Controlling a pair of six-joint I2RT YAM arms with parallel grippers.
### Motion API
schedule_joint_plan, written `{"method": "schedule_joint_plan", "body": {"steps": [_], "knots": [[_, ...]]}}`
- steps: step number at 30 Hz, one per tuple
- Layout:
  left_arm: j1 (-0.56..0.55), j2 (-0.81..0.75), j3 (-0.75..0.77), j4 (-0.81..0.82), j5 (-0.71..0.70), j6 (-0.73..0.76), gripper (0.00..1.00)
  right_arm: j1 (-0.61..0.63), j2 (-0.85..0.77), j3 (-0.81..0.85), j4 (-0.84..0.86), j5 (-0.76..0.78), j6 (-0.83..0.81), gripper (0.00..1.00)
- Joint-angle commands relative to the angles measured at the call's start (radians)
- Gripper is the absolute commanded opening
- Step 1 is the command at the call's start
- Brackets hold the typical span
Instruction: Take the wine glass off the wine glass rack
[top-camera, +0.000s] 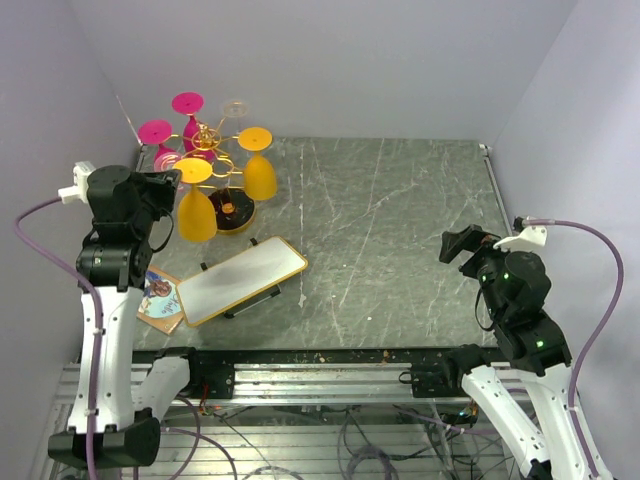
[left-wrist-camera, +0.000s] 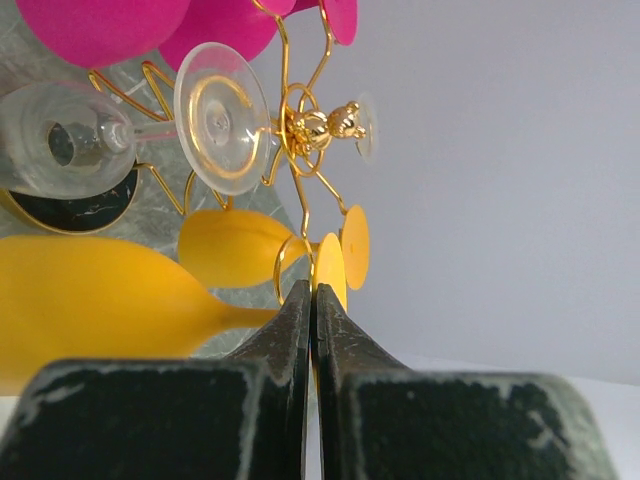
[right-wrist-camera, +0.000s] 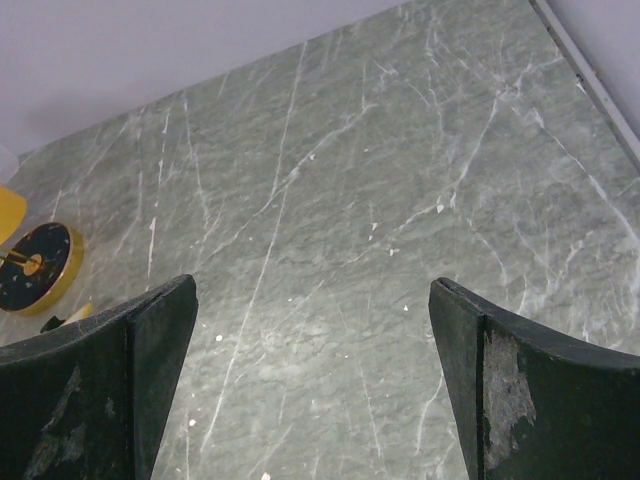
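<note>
The wine glass rack (top-camera: 210, 135) is a gold wire stand on a round black base (top-camera: 232, 212) at the back left of the table. Two yellow, two pink and at least one clear glass hang upside down from it. My left gripper (top-camera: 172, 188) is at the near-left yellow wine glass (top-camera: 196, 213). In the left wrist view my left gripper (left-wrist-camera: 312, 290) is shut on the edge of that glass's yellow foot (left-wrist-camera: 330, 272), with its bowl (left-wrist-camera: 90, 300) to the left. My right gripper (top-camera: 455, 243) is open and empty over the bare table on the right, and shows wide open in its wrist view (right-wrist-camera: 312, 300).
A white tray with a gold rim (top-camera: 240, 280) lies just in front of the rack. A small picture card (top-camera: 160, 297) lies left of it. Walls close in behind and on both sides. The rack's base (right-wrist-camera: 35, 268) shows at the far left of the right wrist view.
</note>
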Motion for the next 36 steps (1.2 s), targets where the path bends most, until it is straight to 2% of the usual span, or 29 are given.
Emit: {"method": "schedule_joint_plan", "body": {"steps": [1,10,15,22,28,31,36], "knots": [[0.012,-0.078,-0.014,-0.032,0.03,0.039,0.07,-0.004,0.004,-0.009,0.007,0.0,0.004,1.0],[0.012,-0.208,-0.168,0.194,0.334,0.027,0.07,-0.004,0.033,-0.008,0.009,-0.039,0.005,1.0],[0.011,-0.201,-0.248,0.417,0.504,-0.024,0.07,-0.004,0.095,0.012,-0.016,-0.045,0.065,1.0],[-0.033,-0.184,-0.339,0.641,0.615,-0.065,0.07,-0.004,0.169,0.051,-0.038,-0.098,0.131,1.0],[-0.159,-0.141,-0.432,0.891,0.63,-0.165,0.07,-0.004,0.175,-0.004,0.143,-0.4,0.184,1.0],[-0.204,-0.121,-0.487,1.032,0.615,-0.243,0.07,-0.004,0.197,-0.04,0.287,-0.603,0.24,1.0],[-0.266,-0.059,-0.589,1.285,0.579,-0.376,0.07,-0.003,0.267,-0.106,0.555,-0.814,0.366,1.0]]}}
